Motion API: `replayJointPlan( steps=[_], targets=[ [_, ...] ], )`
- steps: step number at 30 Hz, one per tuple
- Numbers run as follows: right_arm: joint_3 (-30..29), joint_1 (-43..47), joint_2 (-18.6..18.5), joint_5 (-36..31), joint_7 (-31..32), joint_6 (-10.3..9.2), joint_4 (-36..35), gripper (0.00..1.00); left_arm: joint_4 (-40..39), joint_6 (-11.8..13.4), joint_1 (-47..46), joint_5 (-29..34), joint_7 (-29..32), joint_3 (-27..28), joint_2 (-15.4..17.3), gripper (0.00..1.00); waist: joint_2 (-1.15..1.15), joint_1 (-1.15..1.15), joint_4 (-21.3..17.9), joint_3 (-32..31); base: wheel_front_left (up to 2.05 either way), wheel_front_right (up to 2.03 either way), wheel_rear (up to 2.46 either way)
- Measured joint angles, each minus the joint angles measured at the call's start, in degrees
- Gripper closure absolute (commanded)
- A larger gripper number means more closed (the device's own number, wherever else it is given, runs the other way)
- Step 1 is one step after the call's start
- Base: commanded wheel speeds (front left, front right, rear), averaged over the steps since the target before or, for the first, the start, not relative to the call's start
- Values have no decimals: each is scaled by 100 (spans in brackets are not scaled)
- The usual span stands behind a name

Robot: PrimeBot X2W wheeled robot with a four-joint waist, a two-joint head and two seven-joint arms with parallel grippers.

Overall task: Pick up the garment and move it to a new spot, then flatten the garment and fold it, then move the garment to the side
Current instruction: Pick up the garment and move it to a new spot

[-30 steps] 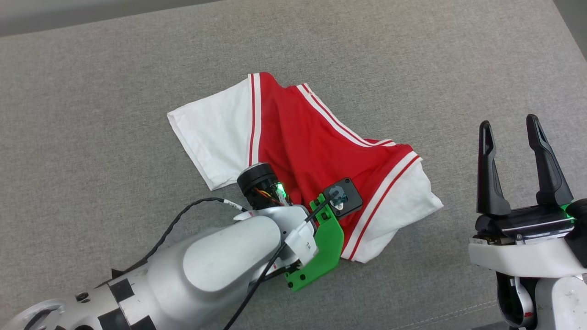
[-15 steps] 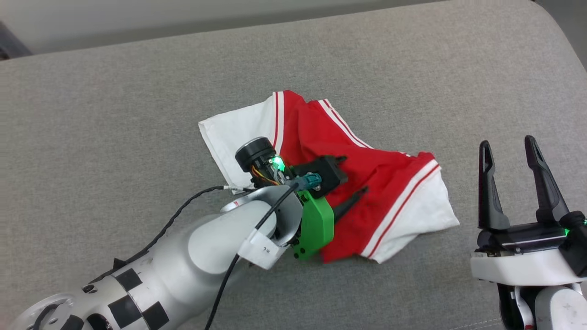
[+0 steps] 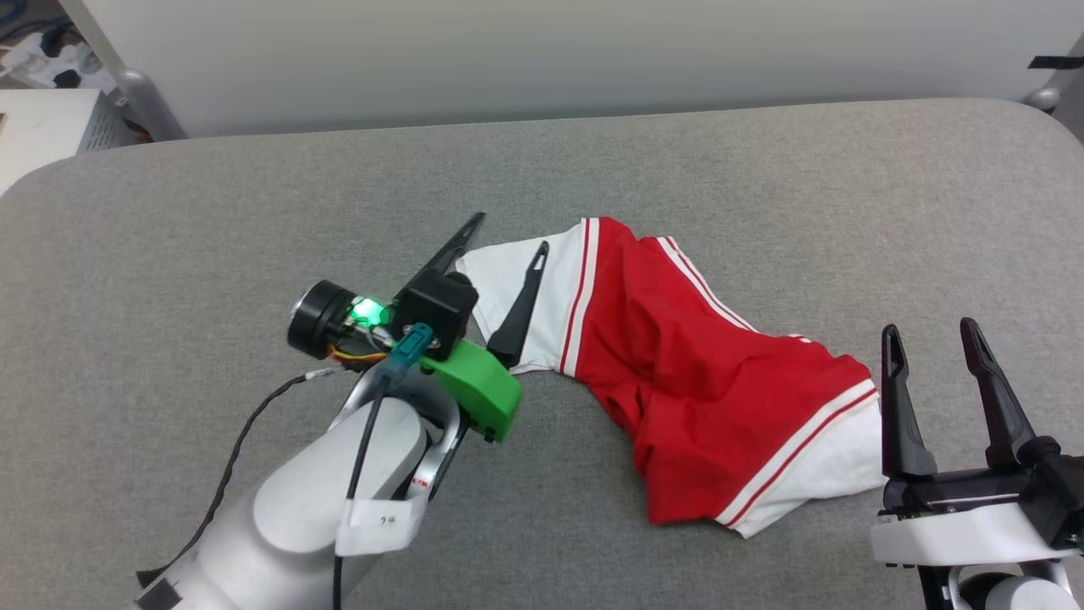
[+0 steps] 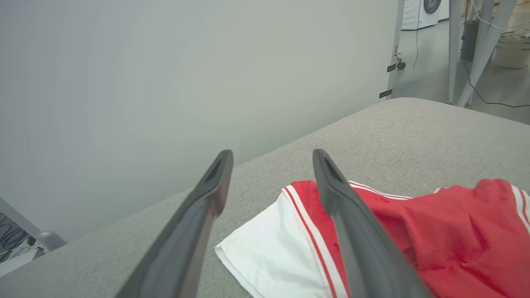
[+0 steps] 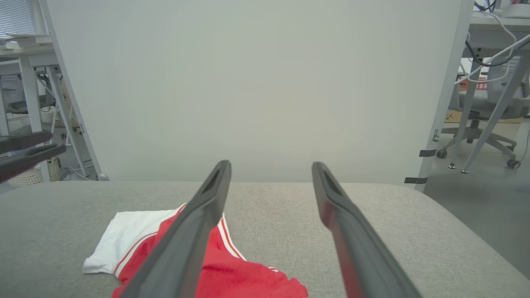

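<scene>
red-and-white garment [image 3: 711,381]: bunched, not yet flat, lying on bench [image 3: 212,212]; flattening seems next.
left fingers [image 3: 518,305]: spread wide, empty, over garment's far white sleeve, moving away, probably after letting go of the garment.
right fingers [image 3: 898,407]: wide apart, empty, just beside garment's near sleeve, likely for a pull.

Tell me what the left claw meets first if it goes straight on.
Probably the pale wall behind the grey table; the left claw seems to pass above the garment, though depth is unclear.
</scene>
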Motion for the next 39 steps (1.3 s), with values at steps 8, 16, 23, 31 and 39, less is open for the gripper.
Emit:
replayJointPlan(
  steps=[8,16,23,31,39],
  targets=[
    [-69,107,2,-21,0,0,83,0,-1101,684,1502,907,0,1525,238,0,0,0,301,-251,0,0,0],
    [-83,215,4,-21,0,0,190,0,-1682,743,2910,1616,0,2916,51,0,0,0,448,-448,0,0,0],
    [-136,353,7,46,0,-1,334,0,-1811,327,3793,2008,0,3719,-405,0,0,0,520,-537,0,0,0],
    [-127,460,7,99,0,0,446,0,-1791,-327,4200,2409,0,4366,-881,0,0,0,622,-599,0,0,0],
    [-77,637,8,134,0,-1,535,0,-1779,-804,4425,2698,0,4837,-1257,0,0,0,659,-685,0,0,0]
  ],
)
